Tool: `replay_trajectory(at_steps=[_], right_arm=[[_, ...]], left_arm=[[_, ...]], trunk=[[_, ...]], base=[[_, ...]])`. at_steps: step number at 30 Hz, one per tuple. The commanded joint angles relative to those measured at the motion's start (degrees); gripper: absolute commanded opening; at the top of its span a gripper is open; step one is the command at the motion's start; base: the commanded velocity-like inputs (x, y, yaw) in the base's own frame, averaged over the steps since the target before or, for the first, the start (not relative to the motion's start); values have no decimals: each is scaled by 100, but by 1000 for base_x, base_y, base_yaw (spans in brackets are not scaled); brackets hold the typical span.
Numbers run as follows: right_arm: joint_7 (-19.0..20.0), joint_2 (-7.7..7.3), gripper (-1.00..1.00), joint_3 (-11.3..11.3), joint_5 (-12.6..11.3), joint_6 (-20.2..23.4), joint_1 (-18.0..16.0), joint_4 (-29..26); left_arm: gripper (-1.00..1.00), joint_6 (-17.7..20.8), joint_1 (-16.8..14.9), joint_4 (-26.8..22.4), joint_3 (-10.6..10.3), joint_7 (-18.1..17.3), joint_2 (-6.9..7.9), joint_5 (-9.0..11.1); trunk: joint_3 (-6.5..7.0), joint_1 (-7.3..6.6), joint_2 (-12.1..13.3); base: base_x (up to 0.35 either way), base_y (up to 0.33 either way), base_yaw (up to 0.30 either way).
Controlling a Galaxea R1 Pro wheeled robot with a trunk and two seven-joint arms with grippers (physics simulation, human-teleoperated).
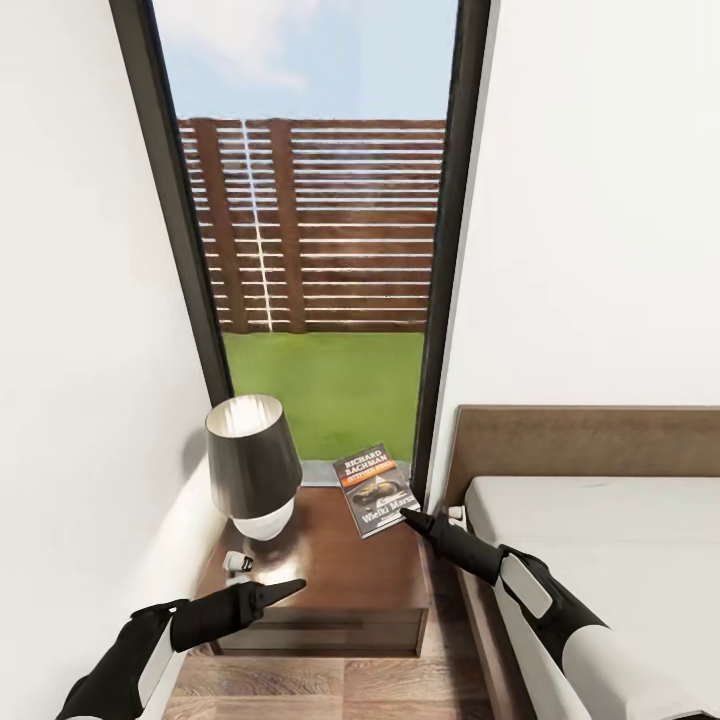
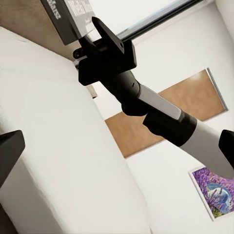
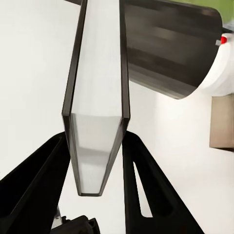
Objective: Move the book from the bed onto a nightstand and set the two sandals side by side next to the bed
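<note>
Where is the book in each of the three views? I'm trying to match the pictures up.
Head view: the book, lower centre, over the nightstand, pinched by the right gripper.
Left wrist view: the picture's upper left, by that gripper.
Right wrist view: edge-on between the fingers.
Shared landmark: the lamp, also in the right wrist view.

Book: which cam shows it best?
Head view: the book shows its whole cover above the nightstand, pinched by the right gripper. Right wrist sees only page edges; left wrist, one corner.
</note>
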Motion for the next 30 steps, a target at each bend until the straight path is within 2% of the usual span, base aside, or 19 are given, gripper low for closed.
replay_trajectory(at_steps=[1,12,16,20,25,30], right_arm=[[-4,-6,-100,27,-66,42,-5,0],[-4,-6,-100,33,-58,42,-7,1],[-4,-4,-100,35,-57,42,-6,-1],[-4,7,-100,36,-57,42,-7,1],[-4,18,-100,43,-57,42,-6,-2],[-4,30,-100,52,-57,42,-9,-3]], left_arm=[[100,62,-3,-1,1,-19,0,2],[100,64,-3,4,3,-12,-7,1],[100,53,-3,11,7,18,-116,-3],[100,47,1,16,5,348,-180,-2],[100,53,5,17,9,425,-261,1],[100,71,5,17,24,429,-280,8]], trunk=[[-26,23,-47],[-223,265,-488],[-295,353,-649],[-367,441,-809],[-457,550,-1010],[-546,660,-1210]], base=[[0,0,0],[0,0,0],[0,0,0],[0,0,0],[0,0,0],[0,0,0]])
